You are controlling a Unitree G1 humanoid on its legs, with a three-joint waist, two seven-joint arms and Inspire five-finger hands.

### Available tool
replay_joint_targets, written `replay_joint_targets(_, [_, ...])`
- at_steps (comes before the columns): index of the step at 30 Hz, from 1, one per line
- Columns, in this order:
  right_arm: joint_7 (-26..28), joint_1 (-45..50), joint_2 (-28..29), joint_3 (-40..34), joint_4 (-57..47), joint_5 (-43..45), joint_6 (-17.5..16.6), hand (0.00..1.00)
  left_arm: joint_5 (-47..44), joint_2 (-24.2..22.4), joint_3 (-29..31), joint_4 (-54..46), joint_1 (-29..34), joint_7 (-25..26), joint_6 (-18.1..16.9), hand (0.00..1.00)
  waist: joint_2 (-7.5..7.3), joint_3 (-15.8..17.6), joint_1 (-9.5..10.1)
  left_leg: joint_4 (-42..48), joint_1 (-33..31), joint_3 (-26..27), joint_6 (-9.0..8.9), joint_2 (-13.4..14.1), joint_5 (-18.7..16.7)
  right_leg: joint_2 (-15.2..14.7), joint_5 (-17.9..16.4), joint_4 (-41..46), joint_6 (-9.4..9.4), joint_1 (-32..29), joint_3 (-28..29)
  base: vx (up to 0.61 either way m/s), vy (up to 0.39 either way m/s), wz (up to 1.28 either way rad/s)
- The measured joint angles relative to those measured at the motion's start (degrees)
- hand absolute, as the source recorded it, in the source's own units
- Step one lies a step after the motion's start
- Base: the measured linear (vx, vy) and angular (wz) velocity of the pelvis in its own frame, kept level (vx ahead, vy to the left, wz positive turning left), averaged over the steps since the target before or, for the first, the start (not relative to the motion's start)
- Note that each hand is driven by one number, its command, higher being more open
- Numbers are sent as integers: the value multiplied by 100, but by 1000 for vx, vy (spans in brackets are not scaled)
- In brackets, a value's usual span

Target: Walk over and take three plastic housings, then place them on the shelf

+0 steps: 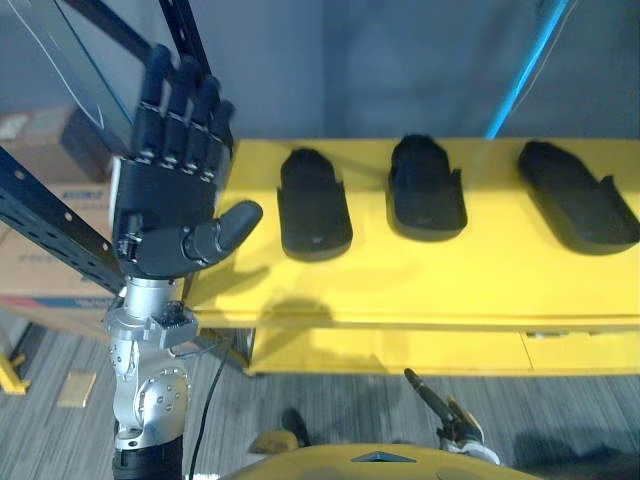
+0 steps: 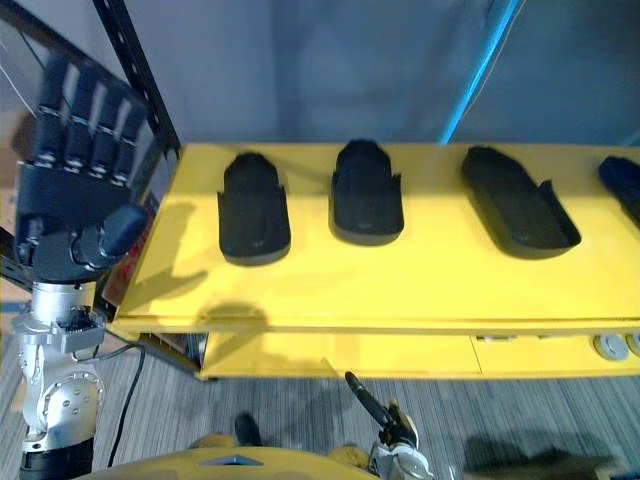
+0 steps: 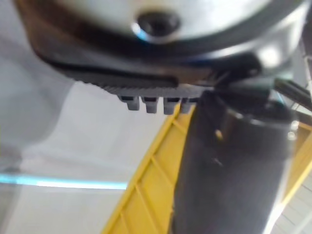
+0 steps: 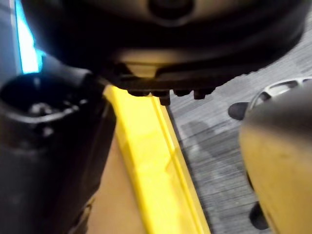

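Note:
Three black plastic housings lie in a row on a yellow shelf top (image 1: 420,285): one on the left (image 1: 313,205), one in the middle (image 1: 427,188), one on the right (image 1: 575,195). My left hand (image 1: 165,215) is raised, palm towards me, at the shelf's left end. Its fingers are straight, it is open and holds nothing, and it hangs a short way left of the left housing. My right hand (image 4: 48,161) hangs low beside the shelf's yellow front edge (image 4: 151,165), open and empty.
A fourth black housing (image 2: 622,180) peeks in at the shelf's far right. A dark perforated rack post (image 1: 45,235) and cardboard boxes (image 1: 35,275) stand to the left. Grey striped floor (image 1: 330,395) lies in front, and a grey wall rises behind the shelf.

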Motion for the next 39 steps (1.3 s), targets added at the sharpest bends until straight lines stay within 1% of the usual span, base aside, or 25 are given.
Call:
replay_joint_targets(1, [16, -92, 1, 10, 54, 30, 7, 100, 131, 10, -31, 63, -186, 286, -260, 100, -37, 115, 3, 1, -168, 3, -36, 5, 33, 5, 25, 21, -34, -196, 130, -89, 51, -1])
replay_joint_targets(3, [25, -186, 1, 12, 71, 170, 28, 100, 227, 48, -59, 240, -493, 660, -506, 100, -74, 303, -6, 5, -278, 3, -35, -1, 88, 7, 34, 40, -46, -328, 271, -74, 41, -7])
replay_joint_targets(5, [23, -283, -13, 22, 117, 228, 31, 100, 466, 119, -104, 416, -748, 1161, -636, 100, -88, 426, -16, 7, -350, 4, -57, -2, 113, 27, 29, 39, -52, -448, 440, -60, 18, -17])
replay_joint_targets(7, [21, -332, -22, 80, 120, 260, 35, 100, 681, 181, -174, 464, -838, 1467, -702, 100, -95, 475, -44, 20, -408, -3, -90, 4, 171, 53, -14, 28, -111, -529, 551, -21, -4, -15])
replay_joint_targets(8, [20, -361, -31, 110, 120, 261, 36, 100, 682, 210, -193, 464, -851, 1517, -705, 100, -88, 508, -51, 21, -406, -5, -81, 16, 190, 70, -16, 25, -114, -534, 575, -13, -22, -14])
replay_joint_targets(9, [20, -408, -36, 147, 120, 268, 43, 100, 692, 274, -226, 465, -860, 1592, -705, 100, -89, 528, -102, 22, -420, -8, -97, 33, 243, 93, -35, 24, -139, -561, 595, -6, -22, -11])
replay_joint_targets(10, [15, -446, -58, 217, 125, 322, 44, 100, 778, 315, -302, 466, -882, 1713, -714, 100, -83, 535, -148, 24, -431, -15, -61, 46, 273, 107, -48, 23, -151, -578, 619, 8, -17, -9])
replay_joint_targets(15, [18, -473, -149, 239, 111, 413, 42, 100, 1327, 337, -523, 648, -1287, 1990, -735, 100, -67, 552, -148, 29, -422, -14, -6, 59, 310, 142, -51, 25, -155, -588, 711, 30, -2, -4])
replay_joint_targets(18, [43, -484, -171, 240, 99, 412, 31, 100, 1513, 348, -533, 660, -1337, 2180, -823, 100, -74, 556, -144, 68, -400, -7, -16, 36, 292, 148, -57, 22, -164, -591, 791, 29, 16, -10])
replay_joint_targets(20, [66, -536, -173, 311, 95, 400, 33, 100, 1782, 454, -531, 658, -1339, 2464, -894, 100, -147, 625, -67, 435, -415, 31, -94, 99, 82, 141, -74, 7, -148, -592, 1029, 12, 20, -32])
replay_joint_targets(21, [69, -541, -180, 353, 86, 398, 33, 100, 1832, 468, -536, 657, -1340, 2530, -907, 100, -152, 628, -48, 554, -431, 53, -136, 131, -22, 140, -80, 6, -148, -584, 1054, -1, 7, -26])
replay_joint_targets(22, [75, -545, -192, 423, 49, 396, 33, 100, 1977, 471, -535, 650, -1341, 2661, -929, 100, -153, 628, -45, 778, -489, 63, -139, 181, -163, 130, -109, 8, -167, -570, 1074, 4, 17, -15])
replay_joint_targets(23, [93, -577, -198, 465, 37, 396, 33, 100, 2148, 495, -538, 627, -1341, 2788, -939, 100, -150, 631, -47, 1063, -593, 62, -105, 250, -263, 129, -109, 7, -157, -582, 1105, 6, 22, -13])
replay_joint_targets(24, [110, -596, -198, 467, 36, 397, 33, 100, 2248, 503, -535, 617, -1342, 2848, -940, 100, -144, 638, -38, 1198, -636, 50, -111, 287, -329, 132, -104, 6, -150, -587, 1132, 2, 20, -20])
replay_joint_targets(25, [134, -647, -197, 472, 37, 397, 33, 100, 2332, 527, -534, 602, -1343, 2937, -941, 100, -133, 661, -17, 1470, -724, -38, -96, 353, -456, 141, -90, 6, -128, -598, 1198, -4, 10, -28])
replay_joint_targets(26, [136, -716, -200, 481, 32, 397, 32, 100, 2449, 546, -527, 600, -1344, 3057, -942, 100, -106, 681, -12, 1708, -830, -259, -106, 400, -602, 163, -74, -3, -105, -614, 1263, -4, 6, -28])
replay_joint_targets(30, [144, -774, -202, 660, 28, 397, 31, 100, 2461, 553, -520, 601, -1342, 3163, -950, 100, -92, 699, -16, 2125, -983, -263, -99, 520, -875, 186, -40, -55, -56, -613, 1330, -12, 35, -12])
replay_joint_targets(31, [171, -432, -195, 865, -17, 383, 66, 100, 2463, 293, -557, 555, -816, 2955, -989, 100, 36, 268, 0, 2354, -891, -355, -103, 611, -1062, 206, -25, -56, -6, -392, 1321, 0, 0, 0])
replay_joint_targets(36, [173, -426, -194, 861, -16, 383, 66, 100, 2464, 294, -557, 555, -800, 2957, -989, 100, 22, 260, 4, 2285, -895, -372, -90, 593, -1042, 200, -27, -54, -7, -380, 1285, 0, 0, 3])
replay_joint_targets(39, [197, -373, -194, 856, -11, 405, 49, 100, 2486, 291, -563, 555, -721, 3104, -989, 100, -11, 242, 7, 2269, -900, -419, -101, 584, -1015, 199, -42, -54, -23, -392, 1185, -9, -3, 9])
